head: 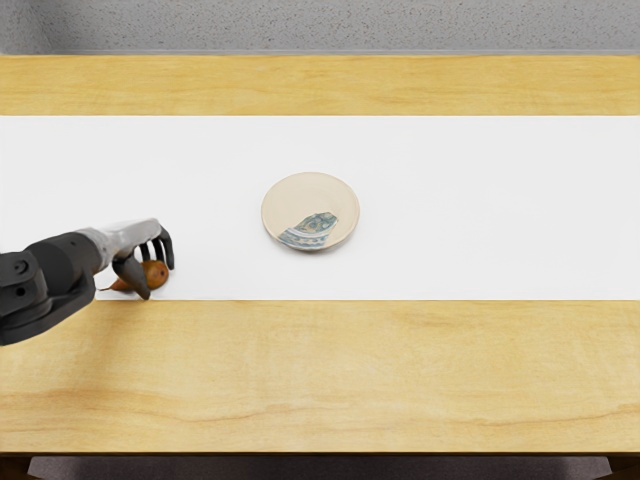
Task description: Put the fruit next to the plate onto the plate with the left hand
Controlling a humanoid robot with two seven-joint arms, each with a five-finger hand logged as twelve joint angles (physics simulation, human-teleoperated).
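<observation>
1. Left hand (141, 256): fingers curled around the fruit (156, 273), gripping it.
2. Fruit sits low at the white mat's (460, 200) front edge on the tabletop (350, 370), well left of the plate (298, 194).

- We count one hand, the left hand (145, 258), and one arm (50, 280) carrying it, which enters from the left edge.
- We count one fruit (154, 273), small and brown, tucked directly under that hand.
- We count one plate (300, 198), round and beige with a single blue-patterned patch. It sits well apart from the hand, toward the picture's right of it and a little farther back.
- We count one white runner (480, 200), lying beneath the hand and stretching away past it.
- We count one wooden table (350, 370), its bare wood showing in two bands, one nearer than the hand and one beyond it.
</observation>
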